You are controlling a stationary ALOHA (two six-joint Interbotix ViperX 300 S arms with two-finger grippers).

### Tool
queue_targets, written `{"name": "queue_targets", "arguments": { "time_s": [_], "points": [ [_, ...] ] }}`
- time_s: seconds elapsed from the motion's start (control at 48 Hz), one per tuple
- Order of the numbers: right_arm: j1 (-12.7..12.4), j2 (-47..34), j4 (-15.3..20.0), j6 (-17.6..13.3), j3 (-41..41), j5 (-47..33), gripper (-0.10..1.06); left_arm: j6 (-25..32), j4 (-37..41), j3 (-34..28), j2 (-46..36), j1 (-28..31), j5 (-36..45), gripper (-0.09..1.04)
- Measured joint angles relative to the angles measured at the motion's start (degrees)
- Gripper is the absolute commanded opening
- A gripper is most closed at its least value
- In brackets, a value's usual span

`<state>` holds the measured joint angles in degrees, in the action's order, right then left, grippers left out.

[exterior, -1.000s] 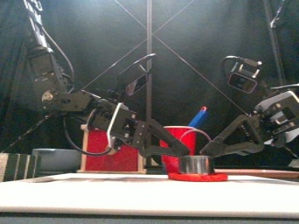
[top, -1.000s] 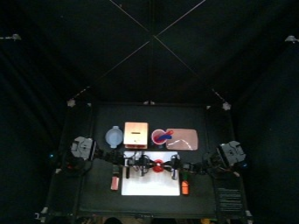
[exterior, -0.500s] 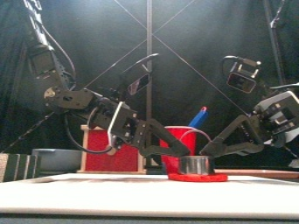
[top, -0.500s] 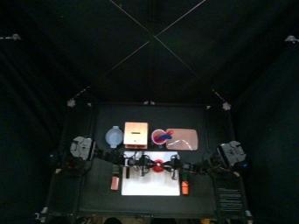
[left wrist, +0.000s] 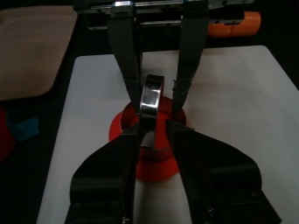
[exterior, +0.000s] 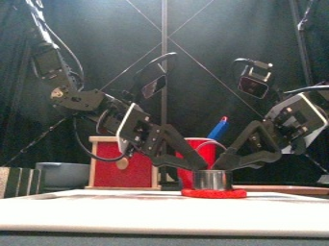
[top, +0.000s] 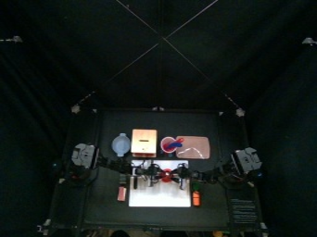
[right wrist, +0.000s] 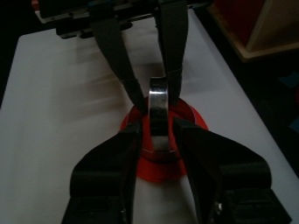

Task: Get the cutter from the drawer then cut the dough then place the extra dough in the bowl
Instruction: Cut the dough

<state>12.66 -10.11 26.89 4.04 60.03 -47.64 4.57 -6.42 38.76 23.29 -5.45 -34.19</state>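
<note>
On white board point(left wrist: 251, 114), left gripper point(left wrist: 156, 133), right gripper point(right wrist: 158, 131) both clamp cutter point(exterior: 214, 180); dough point(exterior: 214, 193) half hidden.

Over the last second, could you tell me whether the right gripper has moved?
Yes. In the front view the right gripper has shifted slightly left, toward the red cup, and slightly up. Its tips stay at the cutter.

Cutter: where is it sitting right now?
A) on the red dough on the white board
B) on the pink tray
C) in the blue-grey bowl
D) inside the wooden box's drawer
A: the front view shows the metal cutter standing on the red dough, which lies flat on the white board.
</note>
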Motion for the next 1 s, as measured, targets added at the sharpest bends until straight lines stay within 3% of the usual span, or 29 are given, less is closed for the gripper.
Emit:
{"name": "queue_targets", "arguments": {
  "time_s": [0.229,0.562,1.0],
  "points": [
    [-0.35,1.14,-1.41,-0.09,-0.35,0.70,0.79,0.44,0.00,-0.09,-1.41,0.00,0.44,0.77],
    [-1.32,5.19,-3.34,-0.26,-0.62,2.11,0.79,5.98,0.00,-0.53,-5.36,0.00,2.90,0.77],
    [-4.22,7.29,-8.09,-0.88,-3.16,12.30,0.83,9.05,0.00,-1.05,-7.56,0.09,8.61,0.78]
  ]
}}
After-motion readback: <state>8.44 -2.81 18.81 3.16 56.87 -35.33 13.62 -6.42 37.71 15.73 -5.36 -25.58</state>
